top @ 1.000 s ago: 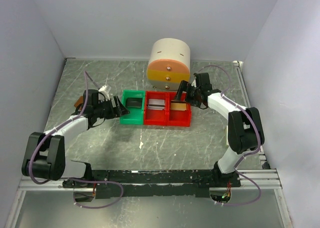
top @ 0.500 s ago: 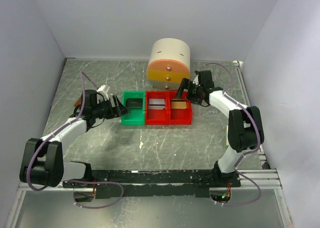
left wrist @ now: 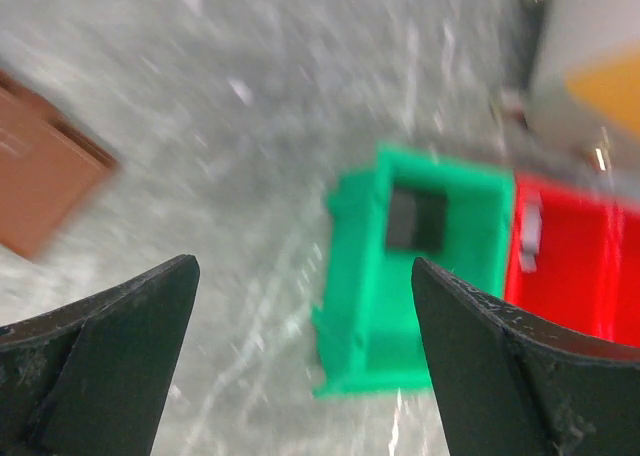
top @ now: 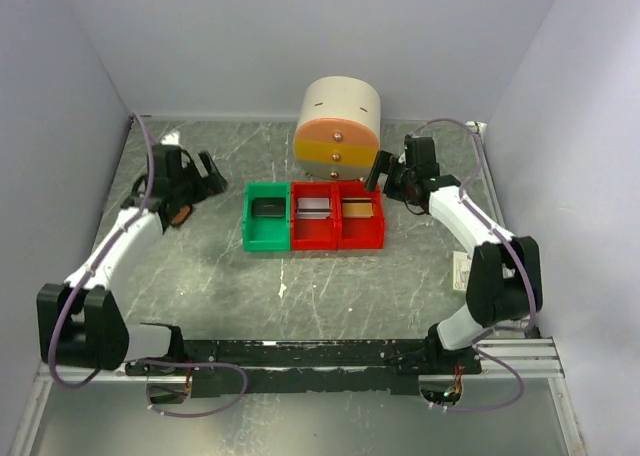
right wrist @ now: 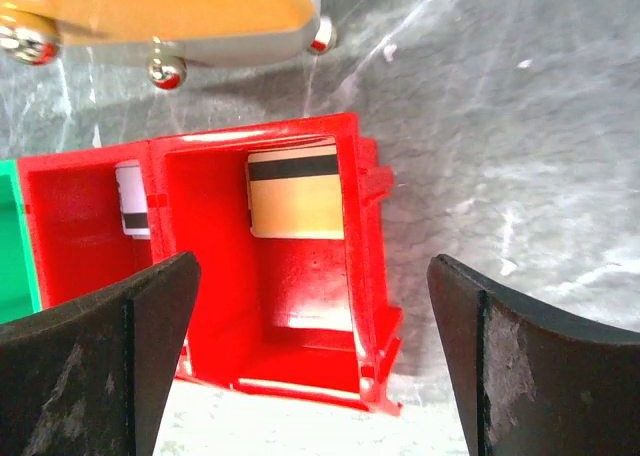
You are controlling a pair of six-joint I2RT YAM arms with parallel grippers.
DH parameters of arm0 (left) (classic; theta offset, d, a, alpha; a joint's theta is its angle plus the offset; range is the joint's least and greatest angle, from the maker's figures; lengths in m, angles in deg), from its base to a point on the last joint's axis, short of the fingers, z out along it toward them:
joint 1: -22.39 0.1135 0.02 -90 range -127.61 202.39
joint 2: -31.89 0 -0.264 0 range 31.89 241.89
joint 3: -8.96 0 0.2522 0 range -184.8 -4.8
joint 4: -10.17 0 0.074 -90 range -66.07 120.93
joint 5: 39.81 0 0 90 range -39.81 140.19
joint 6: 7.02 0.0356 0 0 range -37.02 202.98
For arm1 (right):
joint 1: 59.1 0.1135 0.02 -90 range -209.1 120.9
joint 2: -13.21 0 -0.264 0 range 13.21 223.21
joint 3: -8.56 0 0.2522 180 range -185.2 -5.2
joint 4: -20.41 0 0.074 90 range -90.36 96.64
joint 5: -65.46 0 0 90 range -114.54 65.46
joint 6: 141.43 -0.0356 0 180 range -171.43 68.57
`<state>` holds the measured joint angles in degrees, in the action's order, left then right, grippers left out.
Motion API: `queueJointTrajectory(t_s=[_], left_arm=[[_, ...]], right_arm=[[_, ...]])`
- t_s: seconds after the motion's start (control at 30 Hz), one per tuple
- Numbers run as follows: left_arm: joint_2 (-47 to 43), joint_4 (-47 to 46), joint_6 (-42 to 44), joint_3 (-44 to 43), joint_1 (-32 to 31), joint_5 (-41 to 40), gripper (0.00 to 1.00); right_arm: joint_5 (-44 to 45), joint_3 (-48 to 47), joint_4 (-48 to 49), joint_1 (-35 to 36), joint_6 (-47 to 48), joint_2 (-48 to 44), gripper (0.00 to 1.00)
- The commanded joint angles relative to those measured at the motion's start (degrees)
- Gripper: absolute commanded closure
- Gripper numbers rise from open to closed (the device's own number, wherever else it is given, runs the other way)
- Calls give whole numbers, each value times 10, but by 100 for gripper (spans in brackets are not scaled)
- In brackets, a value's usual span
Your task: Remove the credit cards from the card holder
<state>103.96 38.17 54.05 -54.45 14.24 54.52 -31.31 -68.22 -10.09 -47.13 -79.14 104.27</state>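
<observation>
Pulled back now, my left hand [left wrist: 303, 266] and right hand [right wrist: 315, 261] hung open, credit cards [right wrist: 295, 191] in bins [right wrist: 365, 236] ahead.

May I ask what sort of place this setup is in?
Probably a lab test cell for robot manipulation: plain white walls box in a marbled tabletop, and the left arm and right arm are bolted to a rail at its near edge.

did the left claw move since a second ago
Yes. The left claw pulled away from the green bin, going up and left in the top view.
</observation>
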Motion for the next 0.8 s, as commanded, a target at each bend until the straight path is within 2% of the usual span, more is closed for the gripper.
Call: queueJointTrajectory(t_s=[0.0,0.2,0.23,0.33,0.43,0.53,0.67,0.77], left_arm=[[100,92,1,-125,68,-150,0],[255,144,-4,-255,156,-144,0],[279,152,-13,-270,167,-137,2],[338,157,-33,-301,183,-130,9],[383,183,-32,-341,183,-140,10],[406,187,-35,-347,182,-140,10],[436,193,-37,-339,182,-129,12],[442,200,-39,-322,182,-115,18]], right_arm=[[74,13,-31,-3,13,-77,0],[70,88,-35,-3,-8,-165,0],[66,100,-33,-3,-15,-178,0],[43,146,-21,-3,-40,-212,0],[0,199,15,-3,-53,-238,0],[-2,219,27,-3,-48,-242,0],[20,197,-3,-3,-28,-220,0],[26,188,-18,-3,-21,-214,0]])
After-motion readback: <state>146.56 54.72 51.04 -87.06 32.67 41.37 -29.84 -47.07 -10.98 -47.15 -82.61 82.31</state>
